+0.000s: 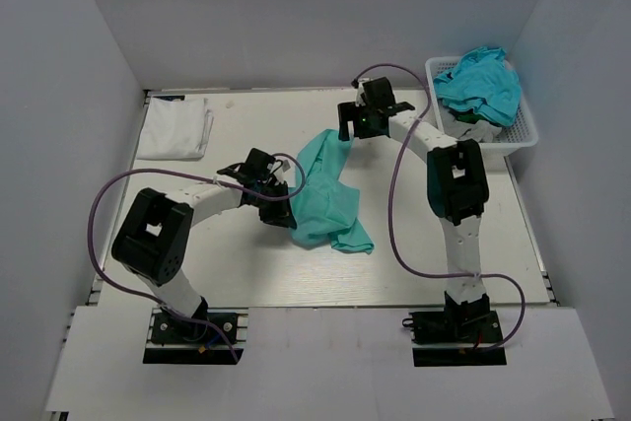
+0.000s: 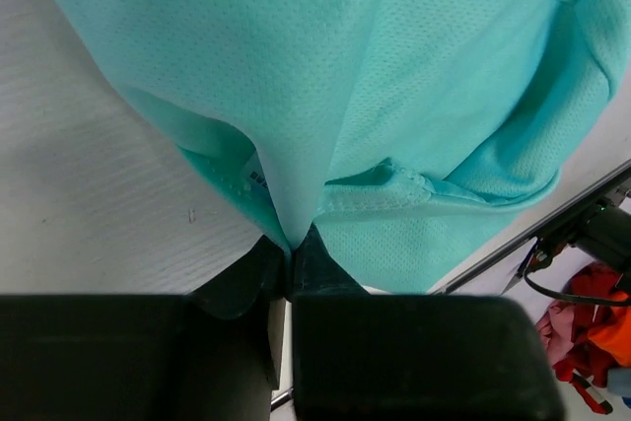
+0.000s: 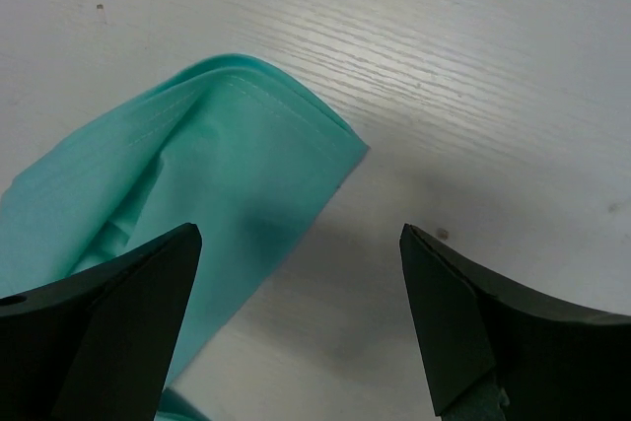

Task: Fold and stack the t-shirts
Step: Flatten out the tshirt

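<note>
A mint green t-shirt (image 1: 327, 194) lies crumpled in the middle of the table. My left gripper (image 1: 280, 206) is shut on a pinch of its cloth (image 2: 296, 145) at the shirt's left edge. My right gripper (image 1: 347, 125) is open and empty, hovering over the shirt's far corner (image 3: 237, 165), which lies flat on the table. A folded white t-shirt (image 1: 175, 127) lies at the far left. A turquoise-blue t-shirt (image 1: 480, 84) is heaped in the white lattice basket (image 1: 521, 130) at the far right, with grey cloth under it.
The table (image 1: 246, 263) has white walls on three sides. The basket stands against the right wall. Purple cables loop from both arms. Red and orange items (image 2: 592, 322) show past the table's edge in the left wrist view.
</note>
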`<action>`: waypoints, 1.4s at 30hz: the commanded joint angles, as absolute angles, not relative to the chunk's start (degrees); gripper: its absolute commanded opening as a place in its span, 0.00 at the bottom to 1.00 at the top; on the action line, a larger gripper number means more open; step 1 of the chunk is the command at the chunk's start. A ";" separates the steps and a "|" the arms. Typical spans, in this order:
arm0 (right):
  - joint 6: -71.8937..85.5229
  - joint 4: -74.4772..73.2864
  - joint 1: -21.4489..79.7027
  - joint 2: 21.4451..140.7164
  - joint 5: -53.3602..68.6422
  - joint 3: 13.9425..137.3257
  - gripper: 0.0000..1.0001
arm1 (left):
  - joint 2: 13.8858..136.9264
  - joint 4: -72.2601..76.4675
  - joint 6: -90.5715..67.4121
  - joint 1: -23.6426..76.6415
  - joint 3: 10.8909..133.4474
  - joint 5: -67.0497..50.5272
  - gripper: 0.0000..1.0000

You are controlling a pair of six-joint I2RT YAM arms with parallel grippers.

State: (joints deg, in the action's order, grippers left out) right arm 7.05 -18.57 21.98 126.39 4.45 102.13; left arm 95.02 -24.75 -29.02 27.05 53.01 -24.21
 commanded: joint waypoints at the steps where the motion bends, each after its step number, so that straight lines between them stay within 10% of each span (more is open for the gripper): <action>1: 7.21 -19.51 23.90 129.28 2.90 108.00 0.87 | 91.24 -26.53 -29.09 27.42 55.20 -23.56 0.14; 13: 10.02 -19.51 28.03 136.93 -10.44 110.92 0.78 | 87.36 -29.17 -29.62 27.42 56.24 -22.32 0.08; 18: 12.21 -19.24 28.92 137.11 -14.59 110.57 0.00 | 85.61 -30.93 -29.62 27.42 58.00 -18.38 0.06; 42: 11.52 -4.57 20.65 77.98 -41.23 77.97 0.00 | 65.93 -46.40 -30.93 26.28 77.25 20.03 0.00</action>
State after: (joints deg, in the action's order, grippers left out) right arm 12.82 -8.69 20.93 82.72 -37.76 80.77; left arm 70.65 -42.44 -30.09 26.76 73.80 11.53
